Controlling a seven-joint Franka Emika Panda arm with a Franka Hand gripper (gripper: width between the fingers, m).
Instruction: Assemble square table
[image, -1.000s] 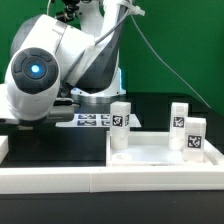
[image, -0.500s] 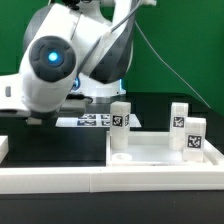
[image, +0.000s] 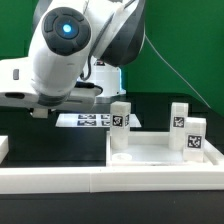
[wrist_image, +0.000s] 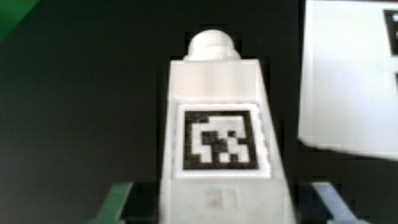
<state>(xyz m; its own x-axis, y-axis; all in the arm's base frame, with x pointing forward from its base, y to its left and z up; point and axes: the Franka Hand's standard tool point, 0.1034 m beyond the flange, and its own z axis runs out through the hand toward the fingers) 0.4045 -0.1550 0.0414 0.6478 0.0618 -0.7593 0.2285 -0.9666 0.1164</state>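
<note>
I can read no words or numbers; only black-and-white marker tags on the leg blocks (image: 121, 120) and the marker board (image: 88, 120).

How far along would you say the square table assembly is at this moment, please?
Three legs already stand upright on the table top, though whether they are screwed tight cannot be told. The claw is shut on a fourth leg, lifted above the dark table. That leg remains to be placed and fixed.
</note>
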